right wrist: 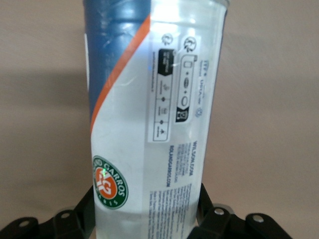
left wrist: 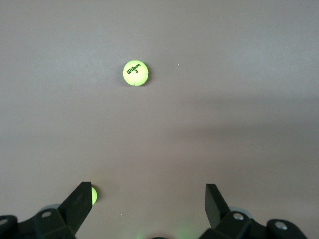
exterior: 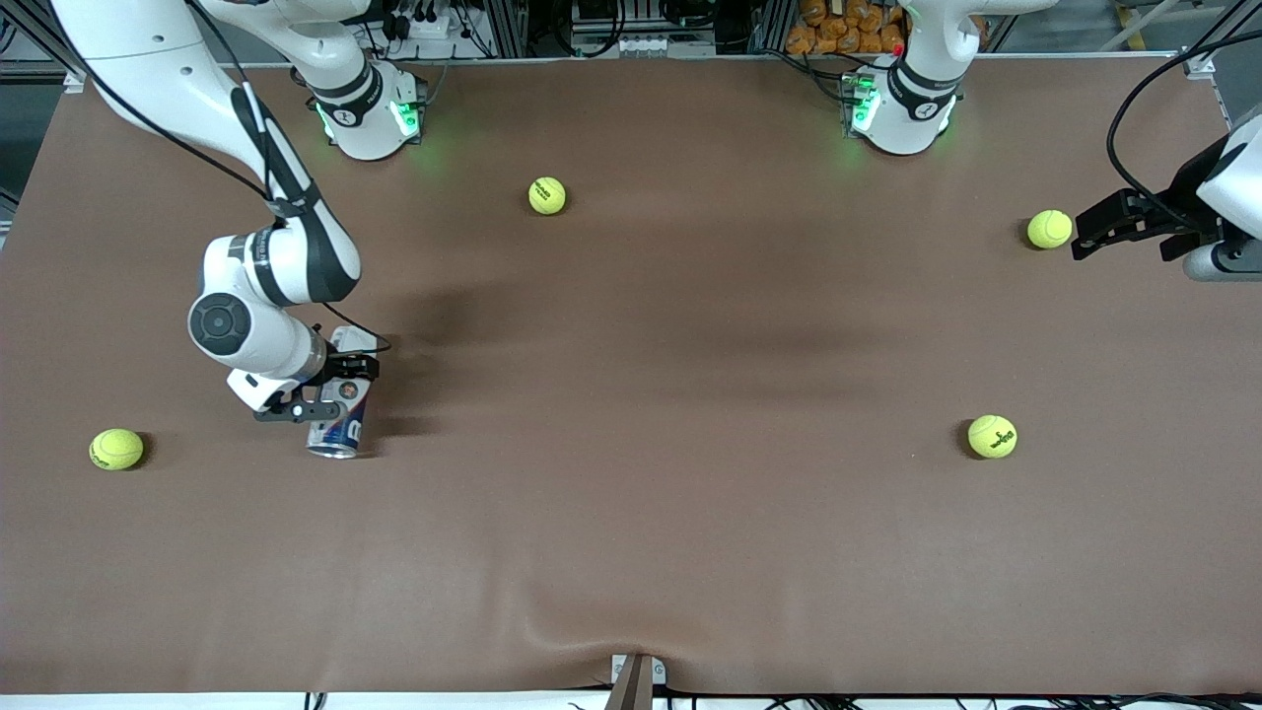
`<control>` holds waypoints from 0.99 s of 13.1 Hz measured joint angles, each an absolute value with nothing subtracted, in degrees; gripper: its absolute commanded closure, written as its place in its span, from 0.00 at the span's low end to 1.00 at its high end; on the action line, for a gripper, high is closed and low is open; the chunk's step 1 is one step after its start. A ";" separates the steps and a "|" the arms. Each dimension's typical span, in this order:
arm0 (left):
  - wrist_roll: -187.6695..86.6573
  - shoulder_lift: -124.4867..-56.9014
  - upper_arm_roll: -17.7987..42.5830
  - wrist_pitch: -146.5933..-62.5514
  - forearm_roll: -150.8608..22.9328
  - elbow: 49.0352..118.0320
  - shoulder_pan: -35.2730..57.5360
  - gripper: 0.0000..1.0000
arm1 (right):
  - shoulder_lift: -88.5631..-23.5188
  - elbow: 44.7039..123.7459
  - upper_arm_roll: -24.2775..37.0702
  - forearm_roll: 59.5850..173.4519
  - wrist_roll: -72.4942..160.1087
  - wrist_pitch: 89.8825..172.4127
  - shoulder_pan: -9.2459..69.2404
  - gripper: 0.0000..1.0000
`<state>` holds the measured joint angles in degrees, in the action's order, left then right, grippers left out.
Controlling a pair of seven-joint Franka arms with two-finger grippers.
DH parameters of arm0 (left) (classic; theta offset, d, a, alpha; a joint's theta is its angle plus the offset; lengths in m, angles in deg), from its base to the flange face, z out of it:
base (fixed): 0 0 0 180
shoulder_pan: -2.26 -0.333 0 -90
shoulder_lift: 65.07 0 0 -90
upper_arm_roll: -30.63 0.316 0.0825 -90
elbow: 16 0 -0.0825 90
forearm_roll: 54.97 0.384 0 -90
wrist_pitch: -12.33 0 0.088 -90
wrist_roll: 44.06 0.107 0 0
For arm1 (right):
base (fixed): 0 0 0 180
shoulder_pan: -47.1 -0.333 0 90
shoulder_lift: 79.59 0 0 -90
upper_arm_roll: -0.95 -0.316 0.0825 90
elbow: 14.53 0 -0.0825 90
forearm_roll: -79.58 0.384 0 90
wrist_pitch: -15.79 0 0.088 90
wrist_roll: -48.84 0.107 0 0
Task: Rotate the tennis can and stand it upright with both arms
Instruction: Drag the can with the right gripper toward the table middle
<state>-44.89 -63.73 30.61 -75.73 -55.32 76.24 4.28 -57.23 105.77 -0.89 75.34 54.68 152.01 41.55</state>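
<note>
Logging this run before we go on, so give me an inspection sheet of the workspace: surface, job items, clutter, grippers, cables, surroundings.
Surface: brown table cover, a wrinkle at its camera-side edge.
Job's things: tennis can lying at the right arm's end of the table, metallic rim toward the front camera.
Clutter: four tennis balls scattered on the cover.
Grippers: right gripper shut on the tennis can; left gripper open, waiting over the left arm's end beside a ball.
Cables: black cables trail along both arms.
Surroundings: equipment racks along the table edge by the arm bases.
</note>
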 measured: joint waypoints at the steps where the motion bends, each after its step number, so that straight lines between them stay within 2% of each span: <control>1: -44.89 -63.73 30.61 -75.73 -55.32 76.24 4.28 0.00 | -57.44 104.49 -0.99 75.21 54.62 151.35 39.89 0.21; 9: -44.89 -63.73 30.67 -75.67 -55.32 76.17 4.13 0.00 | -57.93 96.31 -1.76 73.52 48.52 149.28 17.84 0.20; 13: -44.89 -63.73 30.69 -75.58 -55.32 76.17 4.06 0.00 | -57.04 93.45 -1.84 60.53 47.30 148.78 6.95 0.15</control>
<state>-44.89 -63.73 30.69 -75.58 -55.32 76.17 4.06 -57.04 93.45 -1.84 60.53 47.30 148.78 6.95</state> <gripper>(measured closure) 0.000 0.194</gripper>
